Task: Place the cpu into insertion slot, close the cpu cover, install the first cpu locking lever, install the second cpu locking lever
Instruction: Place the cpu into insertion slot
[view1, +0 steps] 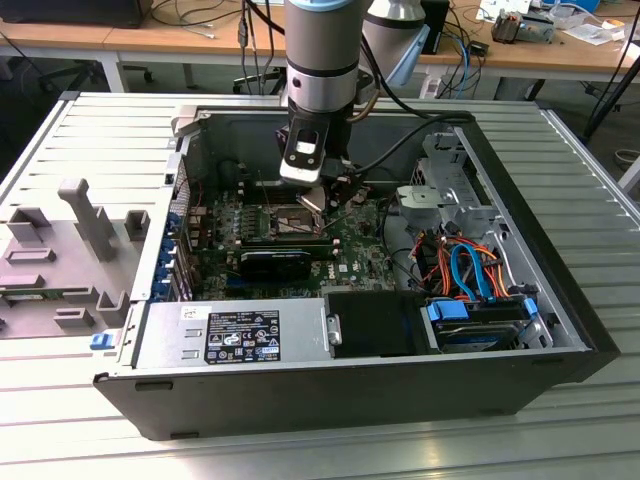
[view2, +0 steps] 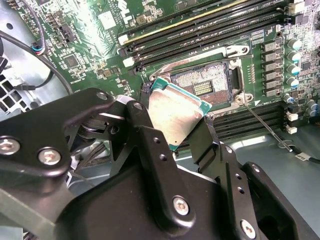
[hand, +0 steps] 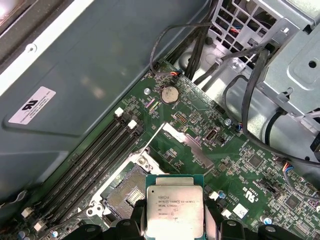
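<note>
The black claw (view2: 175, 125) is clamped on two opposite edges of the cpu (view2: 176, 107), whose metal top faces out. Just beyond it, the insertion slot (view2: 206, 84) lies uncovered on the green motherboard (view2: 95, 47). Seating it well likely means levelling the chip, squaring it to the frame and lowering it straight, without sliding.

small print on cpu (hand: 175, 210), partly legible
</note>
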